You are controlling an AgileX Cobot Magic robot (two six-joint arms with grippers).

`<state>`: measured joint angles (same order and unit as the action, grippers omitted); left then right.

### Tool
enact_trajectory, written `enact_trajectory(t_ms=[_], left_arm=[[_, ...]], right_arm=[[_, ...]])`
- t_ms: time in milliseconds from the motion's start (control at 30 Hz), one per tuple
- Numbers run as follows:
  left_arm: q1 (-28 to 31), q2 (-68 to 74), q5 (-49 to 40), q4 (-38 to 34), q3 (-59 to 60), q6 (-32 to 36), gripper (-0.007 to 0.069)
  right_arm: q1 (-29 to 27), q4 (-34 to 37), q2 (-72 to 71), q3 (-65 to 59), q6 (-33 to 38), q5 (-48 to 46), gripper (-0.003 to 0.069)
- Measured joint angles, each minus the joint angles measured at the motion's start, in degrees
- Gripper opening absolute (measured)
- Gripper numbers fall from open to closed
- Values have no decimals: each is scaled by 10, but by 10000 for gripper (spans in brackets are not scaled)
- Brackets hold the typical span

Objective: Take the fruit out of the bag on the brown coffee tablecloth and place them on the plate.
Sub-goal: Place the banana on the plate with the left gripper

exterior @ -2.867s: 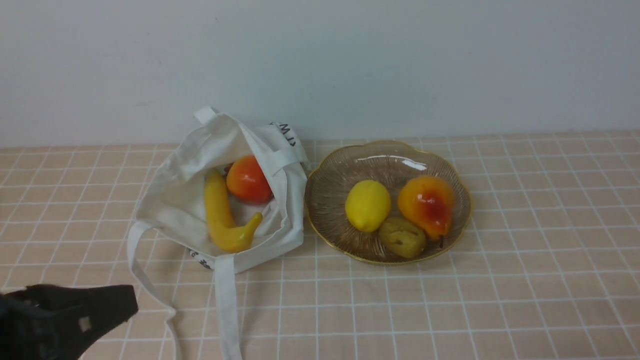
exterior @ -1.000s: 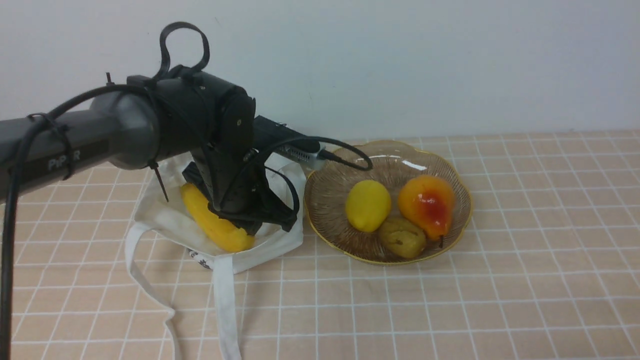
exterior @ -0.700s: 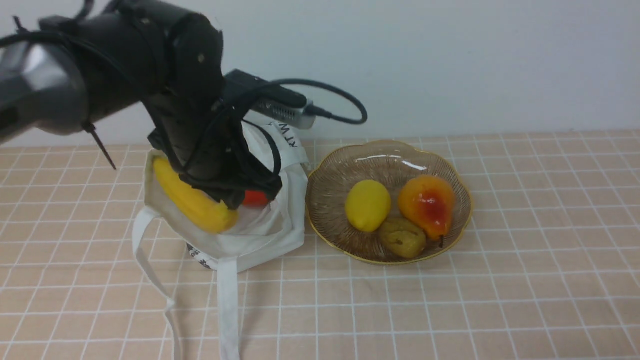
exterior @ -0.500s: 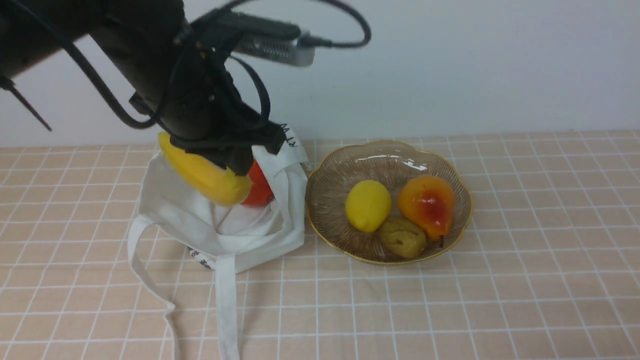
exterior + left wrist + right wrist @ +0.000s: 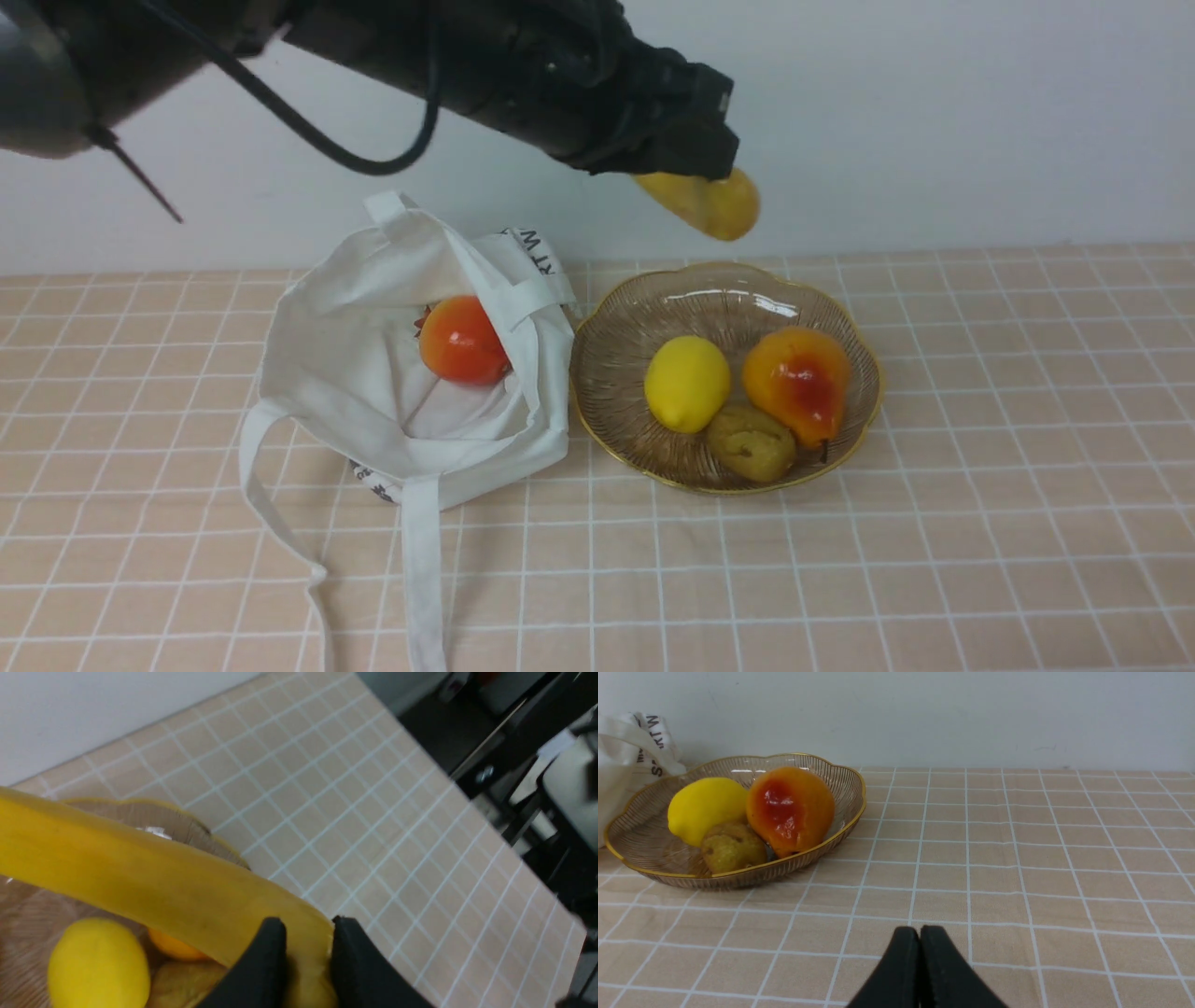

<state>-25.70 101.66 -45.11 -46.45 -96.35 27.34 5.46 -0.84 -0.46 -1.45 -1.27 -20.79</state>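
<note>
Left gripper [image 5: 310,933]: its 2 fingertips are pinching the banana [image 5: 154,872] near 1 end.
Right gripper [image 5: 920,934]: its 2 tips are standing pressed together, with nothing visible between them.
Banana, location: it is hanging in the air high above the plate [image 5: 602,437], clear of the bag [image 5: 336,373].
Risk, slip: the off-centre pinch on a glossy, long fruit may let it swivel or drop.
Risk, crowding: the lemon [image 5: 687,385], pear [image 5: 801,383] and brown-green fruit [image 5: 752,443] are filling much of the dish, so a low or hasty release may knock 1 out or leave the banana rolling off the rim.
Banana, direction: in the front view, its visible rounded end is pointing rightward and downward; the other end is hidden.
Banana, long axis: it is slanting from upper left to lower right there.
</note>
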Motion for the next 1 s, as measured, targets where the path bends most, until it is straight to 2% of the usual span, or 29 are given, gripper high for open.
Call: enact_trajectory(t_ms=[67,100,133,300,433,667,800,933,1000], left_arm=[[0,22,19,-43,0,17,97],[0,59,46,-120,0,54,97],[0,63,48,-120,0,57,97],[0,143,70,-246,0,134,97],[0,181,84,-296,0,160,97],[0,199,113,-311,0,167,102],[0,199,114,-307,0,169,138],[0,199,104,-234,0,169,275],[1,199,97,-213,0,169,313]], right_arm=[[0,0,0,0,0,0,-15],[0,0,0,0,0,0,-15],[0,0,0,0,0,0,-15],[0,0,0,0,0,0,-15],[0,0,0,0,0,0,-15],[0,0,0,0,0,0,-15],[0,0,0,0,0,0,-15],[0,0,0,0,0,0,-15],[0,0,0,0,0,0,-15]])
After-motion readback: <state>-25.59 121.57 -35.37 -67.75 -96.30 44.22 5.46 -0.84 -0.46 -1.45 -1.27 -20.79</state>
